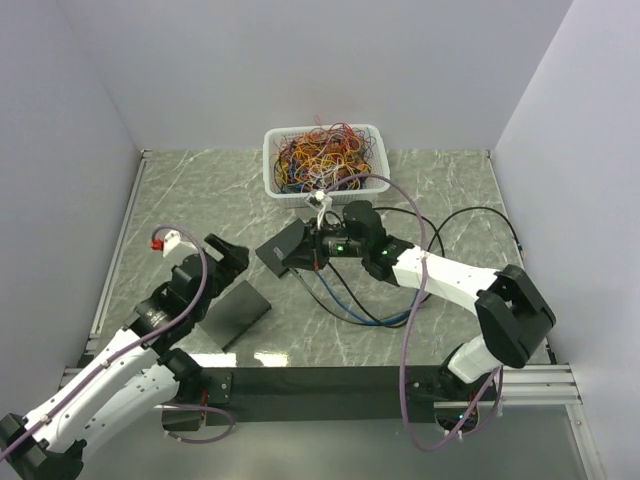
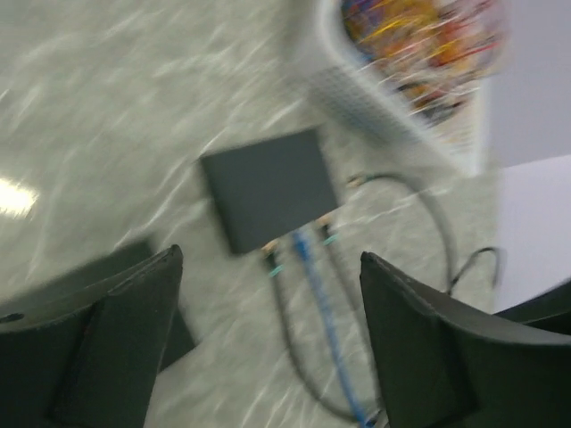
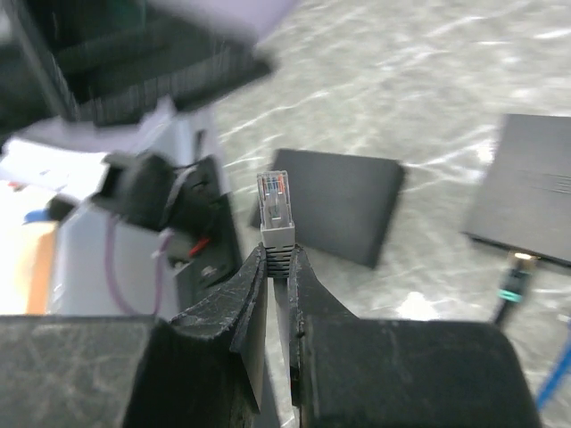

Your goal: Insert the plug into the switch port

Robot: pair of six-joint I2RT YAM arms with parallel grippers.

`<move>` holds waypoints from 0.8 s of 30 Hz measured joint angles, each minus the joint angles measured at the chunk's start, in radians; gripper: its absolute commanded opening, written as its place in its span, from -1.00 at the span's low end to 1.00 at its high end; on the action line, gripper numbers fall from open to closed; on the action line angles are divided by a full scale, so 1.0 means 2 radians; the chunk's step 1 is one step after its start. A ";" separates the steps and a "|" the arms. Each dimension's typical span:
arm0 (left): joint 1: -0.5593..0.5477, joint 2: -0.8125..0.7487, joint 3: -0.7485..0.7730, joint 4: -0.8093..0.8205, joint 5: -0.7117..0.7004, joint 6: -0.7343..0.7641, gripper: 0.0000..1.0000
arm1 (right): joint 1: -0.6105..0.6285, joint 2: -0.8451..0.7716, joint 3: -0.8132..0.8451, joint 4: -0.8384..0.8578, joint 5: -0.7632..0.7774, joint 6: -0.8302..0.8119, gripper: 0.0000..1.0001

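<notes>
My right gripper (image 3: 277,264) is shut on a grey-booted network plug (image 3: 275,203), whose clear tip sticks up past the fingertips. The black switch (image 3: 533,185) lies to its right with a cable in its near edge. In the top view the right gripper (image 1: 318,246) hovers beside the switch (image 1: 282,249). My left gripper (image 1: 228,251) is open with nothing between its fingers (image 2: 125,343). In the blurred left wrist view, the switch (image 2: 268,185) lies ahead with several cables plugged in, one of them blue (image 2: 312,267).
A flat dark slab (image 1: 240,312) lies on the marble table by my left gripper; it also shows ahead of the plug (image 3: 335,203). A white basket (image 1: 322,156) of tangled wires stands at the back. Black and blue cables (image 1: 345,298) loop right of the switch.
</notes>
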State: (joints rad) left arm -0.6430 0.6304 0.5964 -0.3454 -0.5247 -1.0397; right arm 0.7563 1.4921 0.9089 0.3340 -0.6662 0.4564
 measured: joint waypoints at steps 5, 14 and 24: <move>-0.002 -0.006 -0.002 -0.140 0.016 -0.065 0.99 | 0.004 0.033 0.032 -0.051 0.045 -0.013 -1.00; -0.024 -0.012 -0.077 -0.208 0.077 -0.187 0.94 | 0.006 0.056 0.038 -0.105 0.075 -0.019 -1.00; -0.043 -0.087 -0.137 -0.185 0.093 -0.264 0.99 | 0.006 0.066 0.050 -0.112 0.074 -0.019 -1.00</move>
State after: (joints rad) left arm -0.7300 0.4572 0.3222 -0.7162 -0.3378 -1.5677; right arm 0.7692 1.6241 1.0080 0.1097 -0.5175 0.4183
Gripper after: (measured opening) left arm 0.989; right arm 0.146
